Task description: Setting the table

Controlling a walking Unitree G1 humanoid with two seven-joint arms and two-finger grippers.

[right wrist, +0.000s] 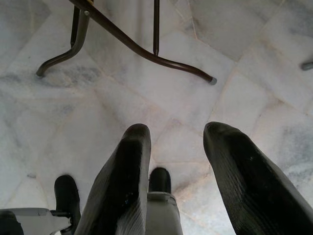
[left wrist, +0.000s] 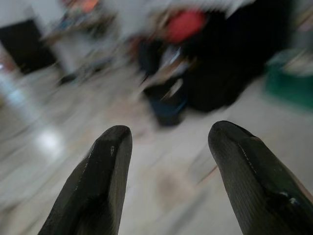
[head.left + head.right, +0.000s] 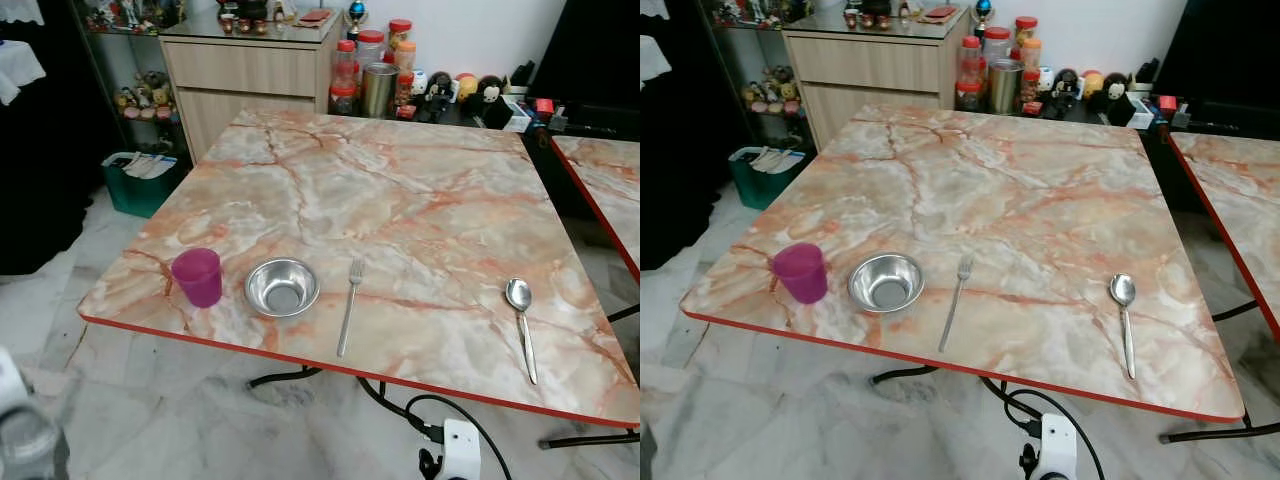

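- A marble-patterned table [image 3: 400, 190] with a red edge carries four pieces along its near side: a purple cup [image 3: 197, 276], a steel bowl [image 3: 282, 287] just beside it, a fork [image 3: 349, 306] a little further from the cup, and a spoon [image 3: 520, 326] well apart from the fork, towards the table's near right corner.
- The left tool [image 2: 166, 171] moves level just above table height with its fingers spread, nothing between them, its surroundings blurred.
- The right tool [image 1: 173, 171] points at the tiled floor [image 1: 98, 117] near the table's dark metal legs [image 1: 122, 44], fingers also spread and empty.
- The spoon seems out of place; bringing it beside the bowl looks like the likely remaining step.
- Risks: flat cutlery on smooth marble may slide off the near edge under a shallow pinch, and an arm reaching across could tip the light cup.
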